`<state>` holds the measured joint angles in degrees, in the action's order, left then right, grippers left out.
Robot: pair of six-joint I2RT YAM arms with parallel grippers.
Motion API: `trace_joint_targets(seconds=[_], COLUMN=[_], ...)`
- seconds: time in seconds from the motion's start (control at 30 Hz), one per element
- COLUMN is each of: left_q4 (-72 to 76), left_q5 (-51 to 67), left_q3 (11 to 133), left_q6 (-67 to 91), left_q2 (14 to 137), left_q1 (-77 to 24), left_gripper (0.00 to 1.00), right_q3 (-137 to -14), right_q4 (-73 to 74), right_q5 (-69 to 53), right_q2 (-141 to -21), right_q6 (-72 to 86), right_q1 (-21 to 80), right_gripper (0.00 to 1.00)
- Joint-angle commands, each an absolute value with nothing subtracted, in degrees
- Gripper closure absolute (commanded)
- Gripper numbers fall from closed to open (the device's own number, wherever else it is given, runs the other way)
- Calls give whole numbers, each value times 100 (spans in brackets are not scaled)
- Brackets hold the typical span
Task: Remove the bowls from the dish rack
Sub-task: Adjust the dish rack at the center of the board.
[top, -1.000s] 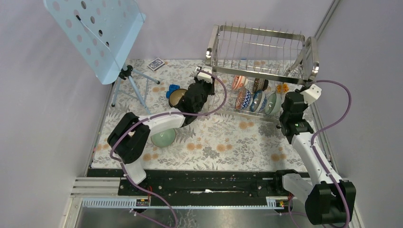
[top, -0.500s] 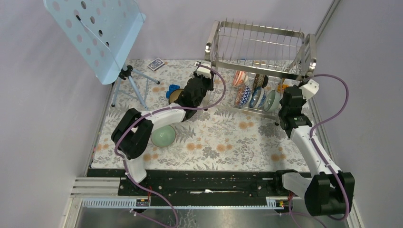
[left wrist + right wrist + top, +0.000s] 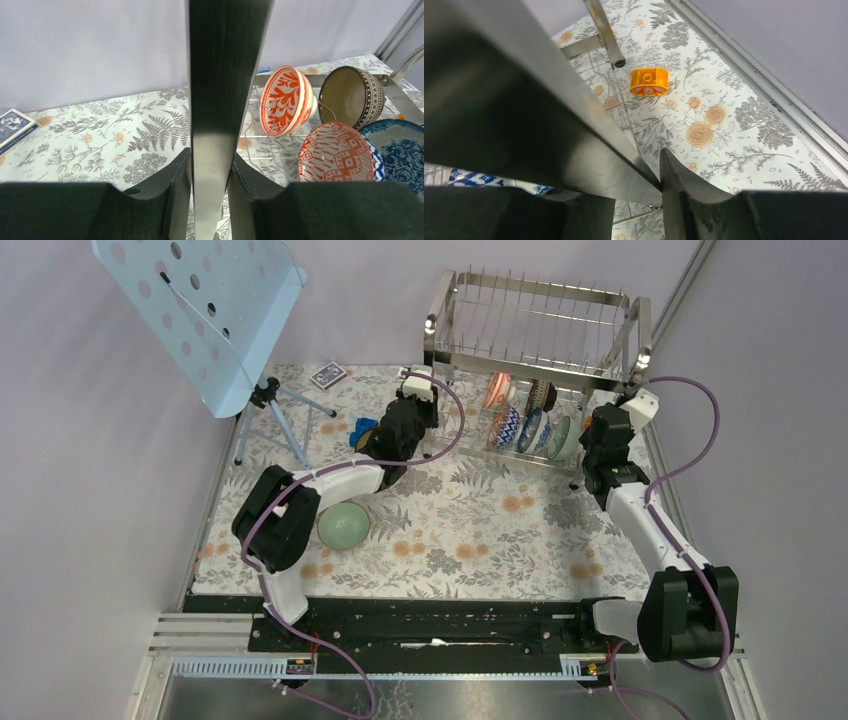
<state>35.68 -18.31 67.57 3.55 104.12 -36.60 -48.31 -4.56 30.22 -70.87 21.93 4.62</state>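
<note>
The dish rack (image 3: 535, 325), shiny steel, stands at the back right with several bowls on edge in its lower tier. Among them are an orange-red one (image 3: 497, 390), a dark brown one (image 3: 541, 393) and a pale green one (image 3: 566, 437). My left gripper (image 3: 432, 425) is opening around the rack's left upright (image 3: 220, 100), the pads (image 3: 182, 180) on either side of the bar. My right gripper (image 3: 592, 440) is shut on a steel bar (image 3: 524, 110) at the rack's right end. Another pale green bowl (image 3: 343, 525) sits on the mat near the left arm.
A pale blue perforated music stand (image 3: 200, 310) on a tripod fills the back left. A card deck (image 3: 328, 374) and a blue object (image 3: 362, 427) lie by it. An orange block (image 3: 649, 81) lies behind the rack's right leg. The wall rail runs close on the right.
The rack with its bowls has shifted back and to the left, and both arms have reached farther out with it. The left grip is loosening; the right stays the same.
</note>
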Motion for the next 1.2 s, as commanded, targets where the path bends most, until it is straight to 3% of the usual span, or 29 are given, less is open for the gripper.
trace_joint_targets(seconds=[0.0, 0.1, 0.2, 0.27, 0.43, 0.63, 0.77, 0.97, 1.17], left_q4=[3630, 3577, 3559, 3568, 3564, 3331, 2830, 889, 1064], left_q5=[-1981, -1941, -1918, -1881, -1749, -2192, -2208, -1816, 623], left_q3=[6655, 6617, 6494, 6381, 6008, 5311, 4833, 4859, 4516], left_q6=[482, 494, 613, 719, 952, 1296, 1855, 3288, 3386], left_q2=[10134, 10010, 9844, 9705, 9285, 8395, 7531, 6788, 6418], left_q1=[-3516, -3516, -3516, -3516, -3524, -3584, -3605, -3576, -3542], left_gripper=[65, 59, 42, 32, 22, 1, 1, 1, 1], right_q3=[-5145, -5168, -5102, -5009, -4838, -4961, -4746, -4190, -3304], right_q4=[-51, 255, 508, 647, 1042, 2035, 2429, 2560, 2161], right_q5=[1592, 1627, 1651, 1626, 1592, 1415, 1037, -66, -1543], right_q2=[-7271, -7038, -6632, -6355, -5718, -5166, -4668, -3972, -3443], right_q6=[3160, 3103, 2984, 2927, 2826, 3048, 3275, 3712, 3835], right_q1=[558, 562, 567, 567, 563, 565, 565, 562, 621], right_gripper=[71, 54, 41, 34, 22, 17, 17, 18, 18])
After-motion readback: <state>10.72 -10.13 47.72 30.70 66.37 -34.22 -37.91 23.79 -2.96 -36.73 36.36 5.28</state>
